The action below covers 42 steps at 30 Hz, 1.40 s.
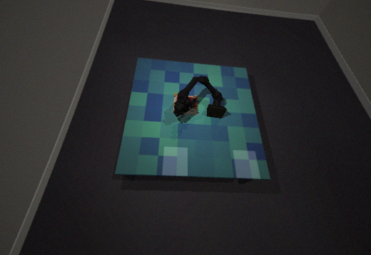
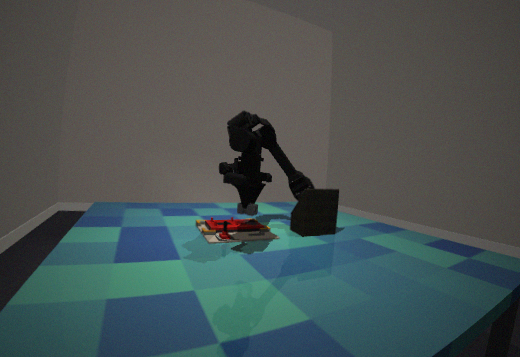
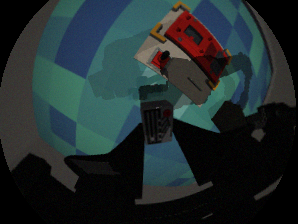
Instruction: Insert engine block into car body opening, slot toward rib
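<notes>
My gripper [image 2: 247, 204] [image 3: 157, 123] is shut on the engine block [image 2: 248, 210] [image 3: 152, 124], a small grey block with dark slots and a red mark on one face. It hangs in the air above the level of the car body. The red car body [image 2: 236, 225] [image 3: 176, 31] lies flat inside yellow corner brackets; its opening [image 3: 193, 34] shows as a dark recess in the wrist view. The block is apart from the body. In the top view the arm hides the block and part of the body. The rib cannot be made out.
The car body lies on a pale board [image 2: 213, 238] [image 3: 146, 51]. A small red fixture with an upright black knob [image 2: 225, 227] [image 3: 165, 55] stands on the board beside the body. The dark box-shaped arm base [image 1: 216, 111] [image 2: 315, 213] stands to the right of the board in the top and exterior views.
</notes>
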### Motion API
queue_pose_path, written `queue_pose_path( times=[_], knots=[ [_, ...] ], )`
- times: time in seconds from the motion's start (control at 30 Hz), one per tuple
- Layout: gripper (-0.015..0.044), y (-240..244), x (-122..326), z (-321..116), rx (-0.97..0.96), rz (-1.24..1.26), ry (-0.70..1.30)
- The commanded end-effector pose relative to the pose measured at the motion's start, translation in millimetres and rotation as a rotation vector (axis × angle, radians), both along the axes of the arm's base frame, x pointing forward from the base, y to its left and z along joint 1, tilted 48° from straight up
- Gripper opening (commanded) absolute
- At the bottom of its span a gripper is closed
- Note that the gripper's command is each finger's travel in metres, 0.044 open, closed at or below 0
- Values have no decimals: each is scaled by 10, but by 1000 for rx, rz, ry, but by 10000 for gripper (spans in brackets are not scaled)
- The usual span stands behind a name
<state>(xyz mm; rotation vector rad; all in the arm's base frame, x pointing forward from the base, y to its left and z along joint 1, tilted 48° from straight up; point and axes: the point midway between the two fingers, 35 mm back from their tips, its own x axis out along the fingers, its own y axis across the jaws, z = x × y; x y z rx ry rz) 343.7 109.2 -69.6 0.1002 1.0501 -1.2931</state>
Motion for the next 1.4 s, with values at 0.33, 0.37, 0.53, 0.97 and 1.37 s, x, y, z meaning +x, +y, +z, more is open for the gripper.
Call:
queue_pose_path(
  times=[0.33,0.37,0.53,0.97,1.37],
  knots=[
    [0,-73,51,217,19,48,52],
    [0,-101,59,233,22,57,61],
    [0,-242,91,314,33,100,104],
    [0,-620,133,519,54,214,218],
    [0,-974,116,701,67,316,323]
  ],
)
